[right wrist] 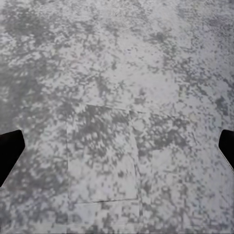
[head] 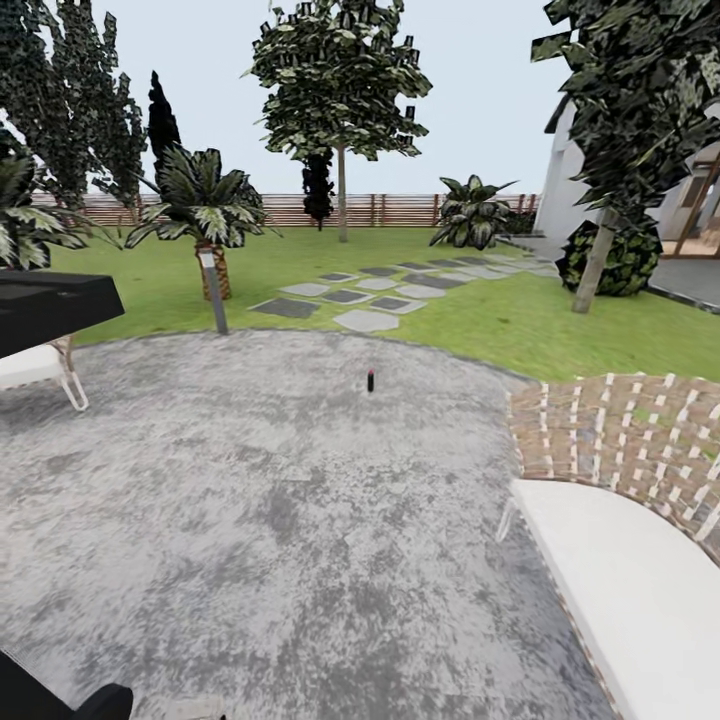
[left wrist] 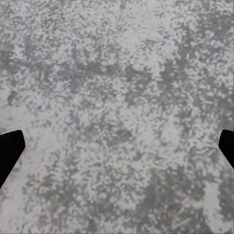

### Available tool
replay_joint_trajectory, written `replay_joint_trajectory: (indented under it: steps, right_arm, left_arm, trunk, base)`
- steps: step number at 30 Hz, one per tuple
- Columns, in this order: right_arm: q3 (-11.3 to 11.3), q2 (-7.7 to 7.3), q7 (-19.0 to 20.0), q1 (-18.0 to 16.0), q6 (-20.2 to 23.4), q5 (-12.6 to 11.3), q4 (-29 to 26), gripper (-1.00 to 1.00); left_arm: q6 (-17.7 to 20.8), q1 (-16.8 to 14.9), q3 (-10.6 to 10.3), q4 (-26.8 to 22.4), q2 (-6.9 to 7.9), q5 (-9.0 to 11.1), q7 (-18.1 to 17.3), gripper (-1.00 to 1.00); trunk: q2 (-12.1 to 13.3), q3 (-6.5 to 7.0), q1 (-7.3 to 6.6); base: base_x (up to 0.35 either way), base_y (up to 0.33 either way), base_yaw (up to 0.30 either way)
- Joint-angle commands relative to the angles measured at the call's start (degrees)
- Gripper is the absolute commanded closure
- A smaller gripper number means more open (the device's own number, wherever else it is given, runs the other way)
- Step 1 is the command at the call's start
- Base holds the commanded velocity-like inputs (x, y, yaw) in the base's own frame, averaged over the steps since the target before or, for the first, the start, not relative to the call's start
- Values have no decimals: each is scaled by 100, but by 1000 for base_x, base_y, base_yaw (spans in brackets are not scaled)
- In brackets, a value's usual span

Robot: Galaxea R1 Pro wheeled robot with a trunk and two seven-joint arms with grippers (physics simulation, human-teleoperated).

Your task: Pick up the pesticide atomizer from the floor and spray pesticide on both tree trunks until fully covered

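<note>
Out on the grey paving [head: 250,500], well ahead of you, the atomizer [head: 370,380] stands untouched; both grippers [left wrist: 117,146] [right wrist: 117,146] hang wide open over bare ground, so picking up and spraying both trunks remain.

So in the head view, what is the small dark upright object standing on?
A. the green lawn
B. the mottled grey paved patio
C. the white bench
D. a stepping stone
B: the small dark object stands upright on the grey paved patio, short of the lawn.
</note>
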Motion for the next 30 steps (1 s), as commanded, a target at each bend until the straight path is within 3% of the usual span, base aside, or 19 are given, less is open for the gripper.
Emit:
replay_joint_trajectory:
  steps: [1, 30]
  right_arm:
    - [0, -3, 2, -2, -15, 37, 2, -100]
    - [0, -4, 11, -2, -20, 28, -7, -100]
  left_arm:
    - [-18, -4, -6, 6, 0, 48, -3, -100]
    - [-18, -4, -10, 6, 0, 48, -3, -100]
  trunk:
    - [-2, -5, 3]
    - [-2, -5, 3]
  base:
    - [341, 0, 133]
    - [341, 0, 6]
